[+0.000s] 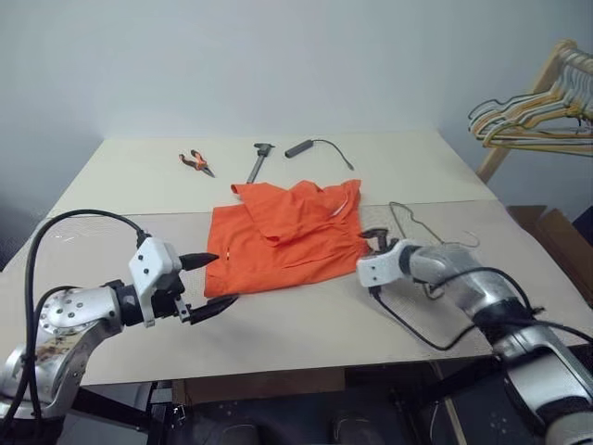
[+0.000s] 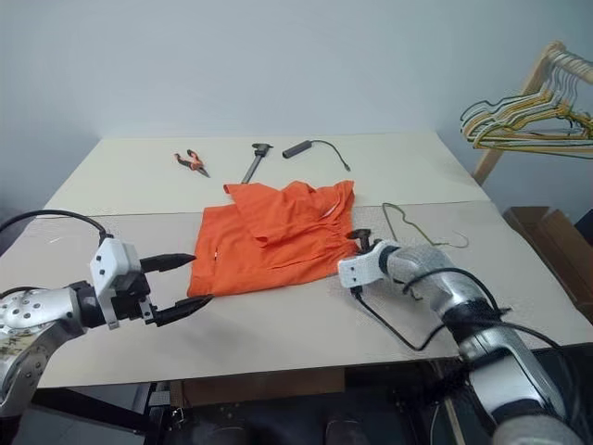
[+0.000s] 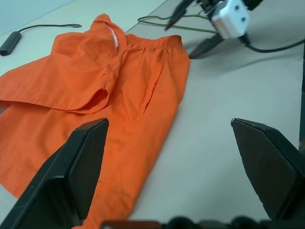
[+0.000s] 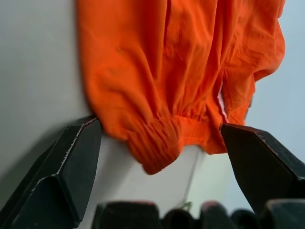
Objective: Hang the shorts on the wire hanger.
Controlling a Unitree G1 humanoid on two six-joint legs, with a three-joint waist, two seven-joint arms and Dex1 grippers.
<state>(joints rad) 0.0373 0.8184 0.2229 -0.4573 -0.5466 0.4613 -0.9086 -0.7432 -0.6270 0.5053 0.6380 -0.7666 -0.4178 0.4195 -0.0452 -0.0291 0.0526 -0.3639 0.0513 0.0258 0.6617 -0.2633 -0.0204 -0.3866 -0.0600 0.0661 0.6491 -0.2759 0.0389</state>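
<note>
Behind the pale cream counter [image 1: 306, 320] stands a plain grey-blue wall. Bright orange fabric shorts [image 1: 283, 236] with a gathered elastic waistband lie flat near the middle of the head view. Part of the cloth is folded over on top.

Just right of the shorts lies a thin olive-grey wire hanger [image 1: 417, 222], flat on the counter. Its hook end points to the right, away from the shorts.

The left gripper [image 1: 215, 283] is at the lower left of the head view, by the near left corner of the shorts. Its jaws are wide apart and hold nothing. One black fingertip [image 1: 227, 301] is right at the cloth edge; I cannot tell if it touches.

The right gripper [image 1: 373, 239] is right of the middle, at the waistband end of the shorts. Its jaws are wide too, with the waistband corner between them, not pinched.

At the far side lie small orange-handled pliers [image 1: 195, 162], a grey metal caliper [image 1: 258, 159], and a thin black cable with a tube-shaped end [image 1: 315, 146].

A bunch of yellowish and dark hangers [image 1: 533, 116] hangs on a wooden rack [image 1: 547, 69] at the upper right.
</note>
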